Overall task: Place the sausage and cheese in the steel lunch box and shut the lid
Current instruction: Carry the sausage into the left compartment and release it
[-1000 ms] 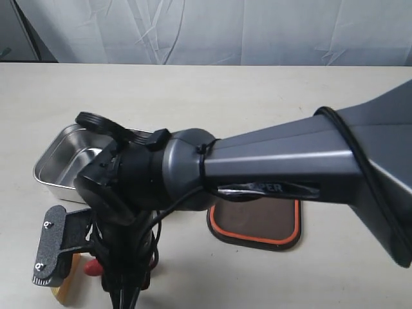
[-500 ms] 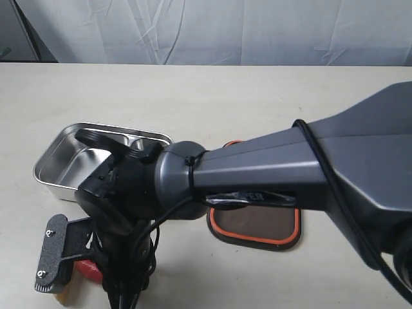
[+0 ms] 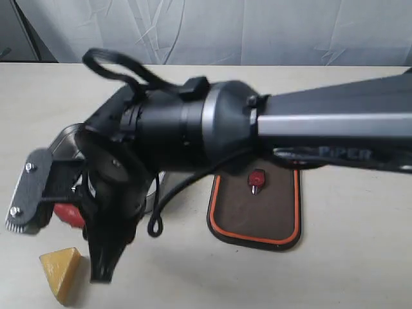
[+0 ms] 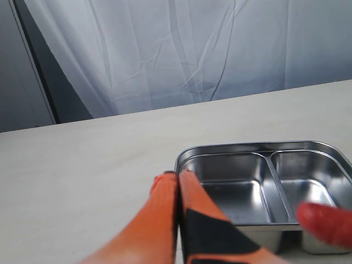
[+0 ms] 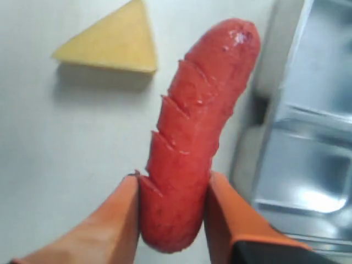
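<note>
Holding the sausage (image 5: 198,121) just beside the lunch box (image 5: 300,181) for loading.
Right gripper (image 5: 173,179) clamps one end; left gripper (image 4: 177,180) sits closed, empty.

Sausage (image 5: 192,137) is glossy red, scored with slanted ridges; cheese (image 5: 113,41) plain yellow-orange. Steel lunch box (image 4: 231,195) shines mirror silver. Lid (image 3: 257,219) is dark smoky brown, edged in orange, on a cream table (image 3: 347,257).

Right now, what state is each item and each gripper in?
steel lunch box: open, both compartments empty.
lid: off the box, flat on the table beside it.
right gripper: shut on the sausage.
sausage: held by one end, outside the box.
cheese: lying on the table, untouched.
left gripper: shut, empty.
</note>
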Robot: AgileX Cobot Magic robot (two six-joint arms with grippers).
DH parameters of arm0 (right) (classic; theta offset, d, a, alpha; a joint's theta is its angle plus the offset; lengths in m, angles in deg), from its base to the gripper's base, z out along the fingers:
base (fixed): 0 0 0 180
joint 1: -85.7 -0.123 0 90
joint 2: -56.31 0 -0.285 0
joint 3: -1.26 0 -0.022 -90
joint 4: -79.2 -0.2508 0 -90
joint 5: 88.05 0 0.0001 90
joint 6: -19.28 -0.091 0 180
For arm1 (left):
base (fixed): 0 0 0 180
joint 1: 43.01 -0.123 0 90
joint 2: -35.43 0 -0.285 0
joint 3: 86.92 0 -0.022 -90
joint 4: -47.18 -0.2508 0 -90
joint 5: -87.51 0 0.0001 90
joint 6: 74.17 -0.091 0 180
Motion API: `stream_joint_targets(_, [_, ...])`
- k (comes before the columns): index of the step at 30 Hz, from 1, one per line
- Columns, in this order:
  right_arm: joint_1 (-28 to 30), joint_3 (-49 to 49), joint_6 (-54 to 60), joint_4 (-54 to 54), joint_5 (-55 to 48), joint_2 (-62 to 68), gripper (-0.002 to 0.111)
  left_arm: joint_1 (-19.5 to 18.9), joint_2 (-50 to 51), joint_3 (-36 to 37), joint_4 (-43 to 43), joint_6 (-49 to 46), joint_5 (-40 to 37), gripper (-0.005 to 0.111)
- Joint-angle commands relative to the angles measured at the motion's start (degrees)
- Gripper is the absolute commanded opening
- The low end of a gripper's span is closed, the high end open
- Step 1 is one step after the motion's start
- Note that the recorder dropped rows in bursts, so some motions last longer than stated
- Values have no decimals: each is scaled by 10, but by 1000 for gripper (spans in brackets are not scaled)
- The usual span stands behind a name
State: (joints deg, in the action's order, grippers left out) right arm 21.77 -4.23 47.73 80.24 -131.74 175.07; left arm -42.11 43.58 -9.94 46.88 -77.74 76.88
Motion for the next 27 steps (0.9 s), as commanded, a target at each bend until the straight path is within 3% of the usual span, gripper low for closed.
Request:
stream_joint_targets(1, [55, -81, -9, 4, 22, 13, -1, 3, -4, 2, 0, 1, 3, 0])
stream_joint_targets(5, [95, -206, -11, -20, -1, 86, -1, 3, -4, 2, 0, 1, 3, 0])
stream_joint_targets(12, [102, -304, -11, -31, -29, 170, -1, 3, -4, 2, 0, 1, 3, 0])
stream_joint_targets(15, [102, -325, -13, -52, -29, 195, 11, 3, -4, 2, 0, 1, 3, 0])
stream_joint_targets(20, [102, -337, -16, -54, -35, 216, 45, 3, -4, 2, 0, 1, 3, 0])
stream_joint_targets(27, [102, -337, -38, -36, -40, 214, 48, 3, -4, 2, 0, 1, 3, 0])
